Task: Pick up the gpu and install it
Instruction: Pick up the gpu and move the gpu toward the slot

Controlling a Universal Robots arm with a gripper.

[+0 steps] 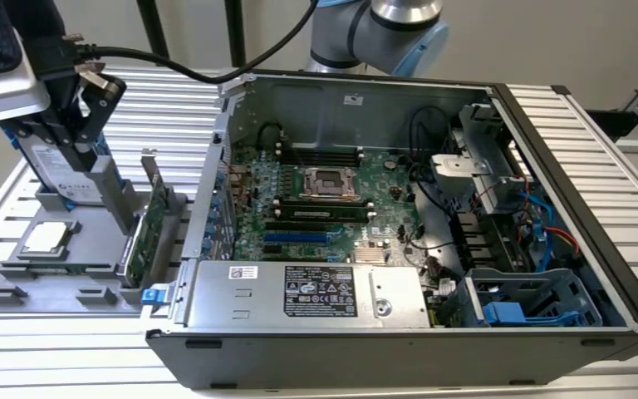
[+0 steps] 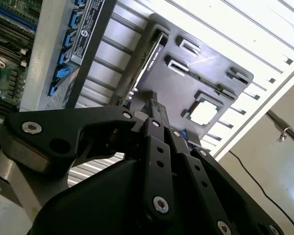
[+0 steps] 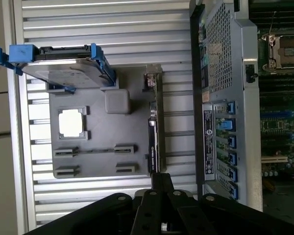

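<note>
End effector (image 3: 162, 180), fingers together & holding nothing, hangs over the worktop (image 1: 76, 353) by the grey holder (image 1: 31, 287), at the exterior view's left. The gpu (image 1: 149, 226) stands on edge in that holder, on the side next to the open PC case (image 1: 585, 174), untouched. White label (image 1: 319, 291) on the power supply (image 1: 217, 301): print I cannot make out. In both wrist views the gpu is seen edge-on, its faces hidden.

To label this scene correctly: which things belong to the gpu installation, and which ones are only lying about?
For the job: gpu, standing on edge in the grey holder; gripper; open computer case.
Lying about: hard drive with blue rails; processor chip.
</note>
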